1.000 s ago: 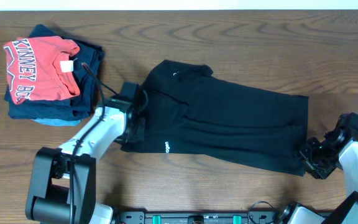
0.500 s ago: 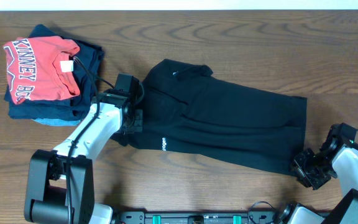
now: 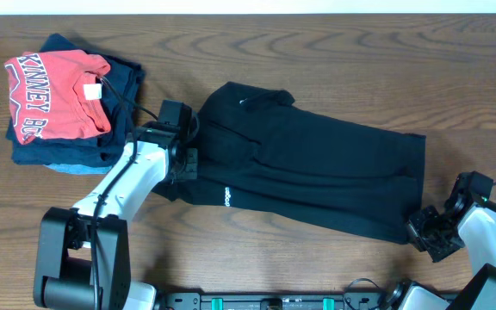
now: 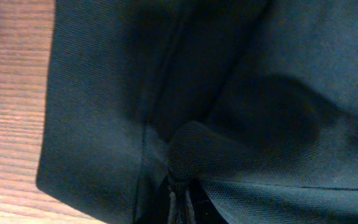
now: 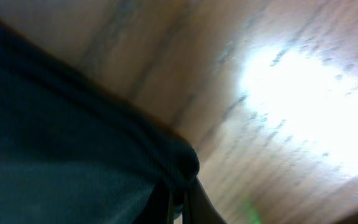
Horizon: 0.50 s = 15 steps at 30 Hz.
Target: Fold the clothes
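The black garment (image 3: 317,168) lies spread across the middle of the wooden table, with a small white logo print near its front left edge. My left gripper (image 3: 184,164) is at the garment's left edge, shut on a pinch of the black fabric (image 4: 185,149). My right gripper (image 3: 420,231) is at the garment's front right corner, shut on a bunched bit of the black fabric (image 5: 179,165). The left wrist view is filled mostly by dark cloth with wood beside it.
A stack of folded clothes stands at the back left: a red T-shirt with white lettering (image 3: 54,90) on top of navy (image 3: 123,112) and light blue garments. The table's far edge runs along the top of the overhead view.
My left gripper has drawn the garment's left edge a little toward the back. My right gripper has come down and closed on the front right corner.
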Tool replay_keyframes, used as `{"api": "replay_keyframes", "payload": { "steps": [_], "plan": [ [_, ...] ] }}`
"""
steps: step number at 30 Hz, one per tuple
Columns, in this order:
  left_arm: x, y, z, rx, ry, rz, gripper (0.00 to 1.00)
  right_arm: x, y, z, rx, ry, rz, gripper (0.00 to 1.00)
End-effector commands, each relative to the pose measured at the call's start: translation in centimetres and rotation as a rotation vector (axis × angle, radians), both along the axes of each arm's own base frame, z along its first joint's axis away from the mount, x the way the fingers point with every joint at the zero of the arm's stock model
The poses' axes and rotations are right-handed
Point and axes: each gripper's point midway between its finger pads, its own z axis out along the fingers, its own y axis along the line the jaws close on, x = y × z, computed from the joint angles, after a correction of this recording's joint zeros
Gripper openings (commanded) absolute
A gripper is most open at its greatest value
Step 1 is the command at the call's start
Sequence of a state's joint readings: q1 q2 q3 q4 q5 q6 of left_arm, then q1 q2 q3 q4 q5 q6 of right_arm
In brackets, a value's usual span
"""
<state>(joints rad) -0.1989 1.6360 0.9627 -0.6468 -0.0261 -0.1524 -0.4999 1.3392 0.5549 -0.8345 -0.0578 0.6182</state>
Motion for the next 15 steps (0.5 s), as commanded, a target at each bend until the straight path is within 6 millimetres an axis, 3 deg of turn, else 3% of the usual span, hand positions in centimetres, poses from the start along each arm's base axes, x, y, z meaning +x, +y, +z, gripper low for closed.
{"api": "replay_keyframes", "payload": {
  "steps": [1, 6, 13, 15],
  "plan": [
    [1.3, 1.0, 1.3, 0.007, -0.052, 0.026, 0.06, -0.6, -2.3, 0.8, -0.104, 0.062, -0.022, 0.01],
    [1.5, 2.1, 1.4, 0.008, -0.053, 0.063, 0.06, -1.3, -3.8, 2.8, -0.178, 0.137, -0.041, 0.01],
    [2.9, 2.1, 2.6, -0.007, -0.093, 0.071, 0.06, -1.3, -4.3, 3.1, -0.2, 0.141, -0.042, 0.01],
    [3.1, 1.7, 3.0, -0.029, -0.1, 0.066, 0.11, -1.3, -4.3, 3.1, -0.2, 0.141, -0.042, 0.01]
  ]
}}
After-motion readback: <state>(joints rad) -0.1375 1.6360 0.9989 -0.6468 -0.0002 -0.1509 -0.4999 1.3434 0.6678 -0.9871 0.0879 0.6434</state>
